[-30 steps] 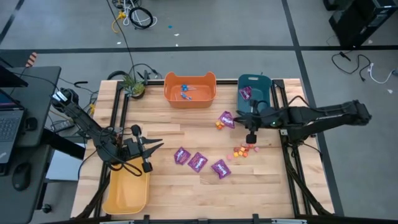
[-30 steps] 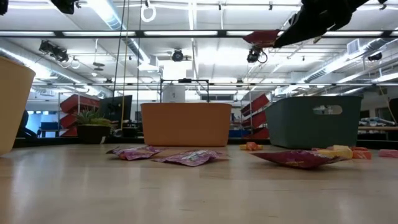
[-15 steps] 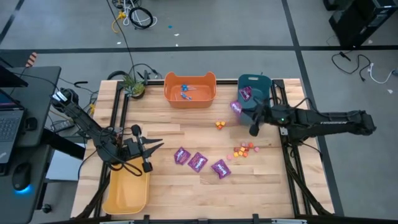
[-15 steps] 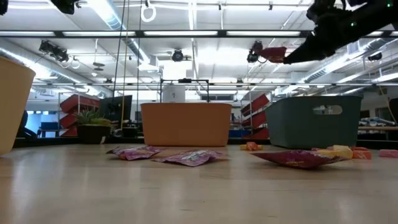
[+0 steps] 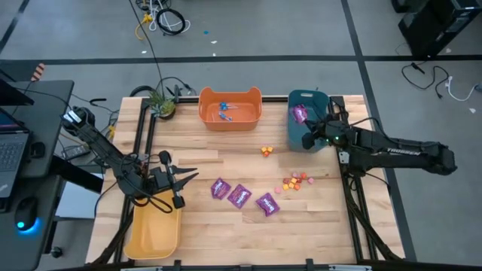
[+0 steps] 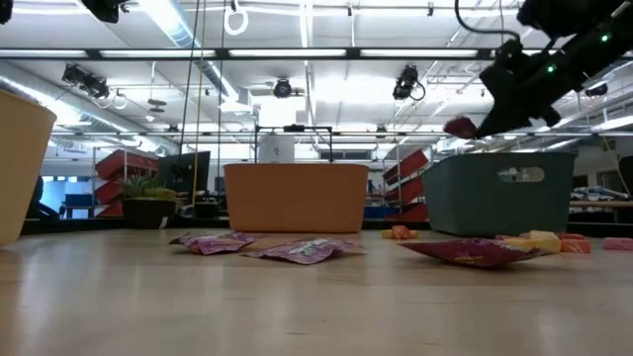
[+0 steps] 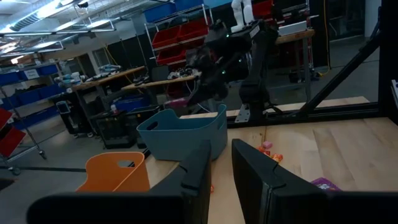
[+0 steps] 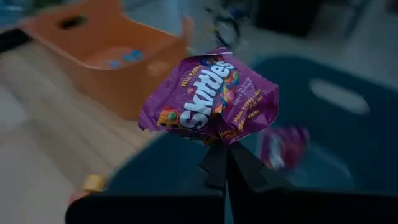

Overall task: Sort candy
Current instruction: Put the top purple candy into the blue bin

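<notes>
One purple Skittles packet point(image 8: 211, 99) is sitting clamped in my right gripper point(image 8: 227, 152), hanging above the teal bin point(image 5: 301, 135); my left gripper point(image 5: 184, 181) is waiting slightly apart.

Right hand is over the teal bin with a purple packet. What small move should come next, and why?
Probably open the right hand and let go. It is shut on a purple packet held above the teal bin, where another purple packet already lies, so the drop should land with its kind. The left hand waits by the yellow bin.
</notes>
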